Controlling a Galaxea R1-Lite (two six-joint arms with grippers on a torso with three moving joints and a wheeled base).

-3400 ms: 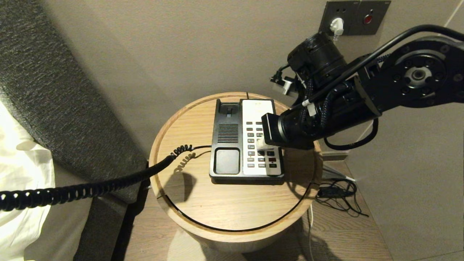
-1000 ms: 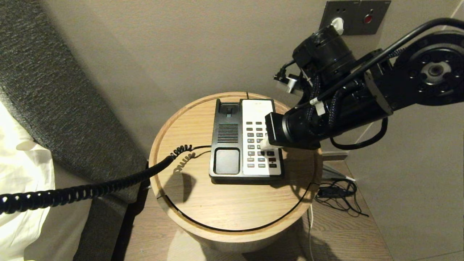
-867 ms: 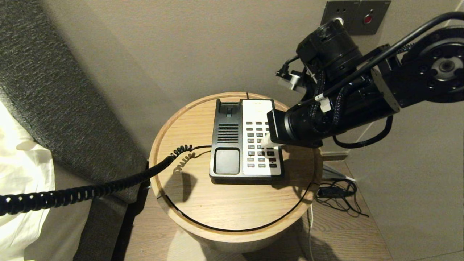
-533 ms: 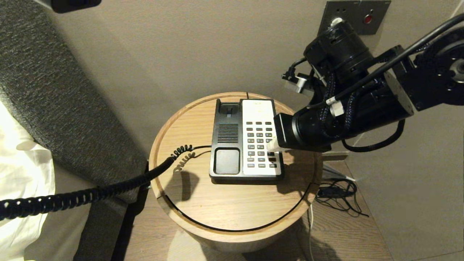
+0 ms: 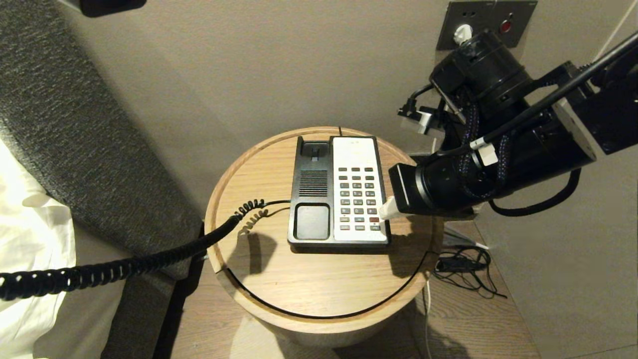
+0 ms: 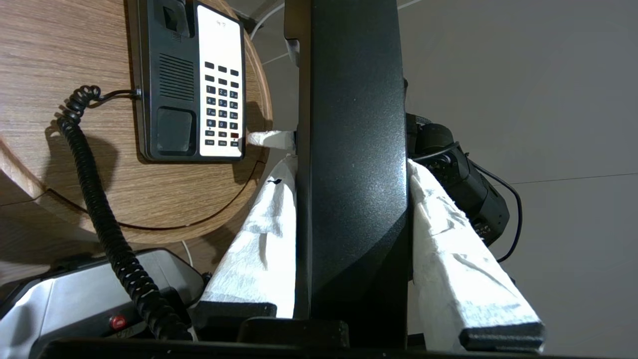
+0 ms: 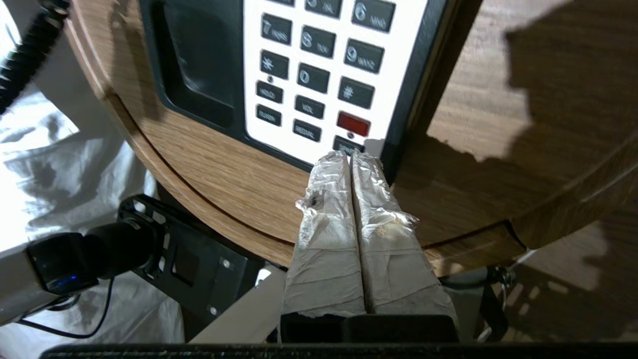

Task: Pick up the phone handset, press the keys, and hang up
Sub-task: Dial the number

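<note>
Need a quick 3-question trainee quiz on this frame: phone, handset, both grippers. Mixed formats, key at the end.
1. True or false: the phone handset lies in the cradle of the phone base.
2. Which gripper holds the handset?
A. left gripper
B. right gripper
C. neither
3. Fill in: the right gripper's fingers are pressed ____, tips at the near right corner of the keypad.

Key
1. False: the cradle is empty, and the handset is clamped between paper-wrapped fingers in the left wrist view.
2. A
3. together; whether they touch a key cannot be told.
</note>
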